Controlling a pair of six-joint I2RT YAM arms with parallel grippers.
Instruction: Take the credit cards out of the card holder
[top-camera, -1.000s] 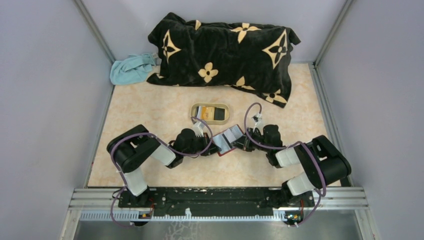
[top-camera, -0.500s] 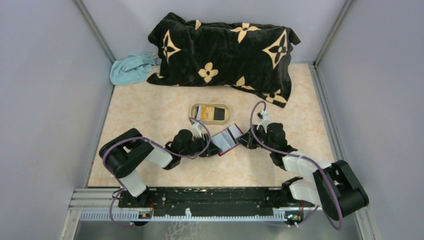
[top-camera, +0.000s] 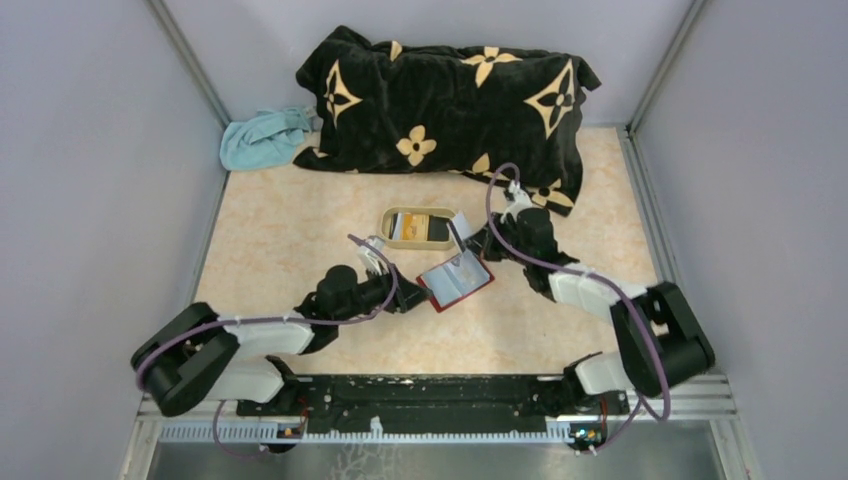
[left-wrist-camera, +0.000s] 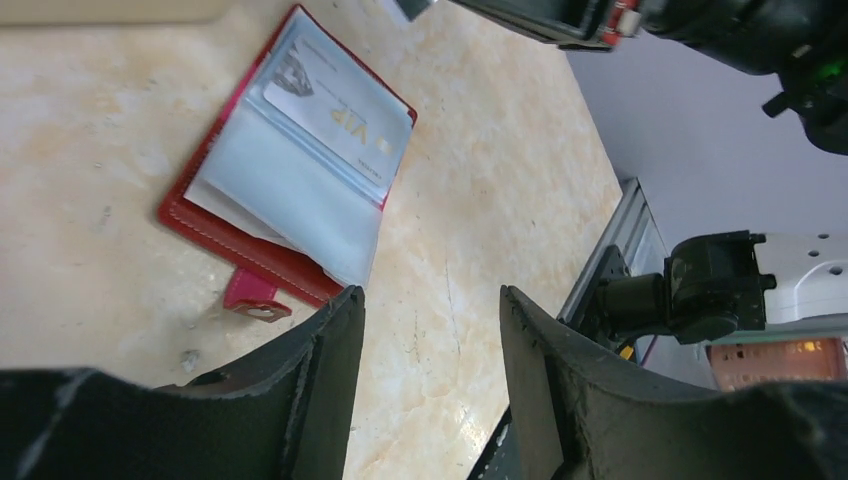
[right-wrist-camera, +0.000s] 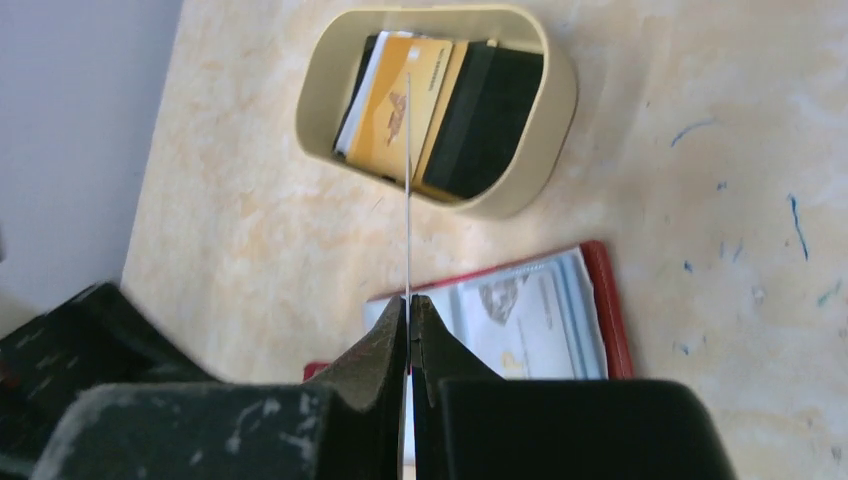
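The wallet lies open on the table, a white card in its clear sleeve. Just beyond it, the right gripper pinches a thin card edge-on, at the right end of the beige tray holding an orange card and a black card. The left gripper, jaws spread, sits just left of the wallet.

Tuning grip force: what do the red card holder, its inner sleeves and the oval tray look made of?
Card holder: matte red cover with tab, likely leather or faux leather. Sleeves: thin translucent plastic film; card print shows through. Tray: smooth beige wall, probably moulded plastic, unsure.
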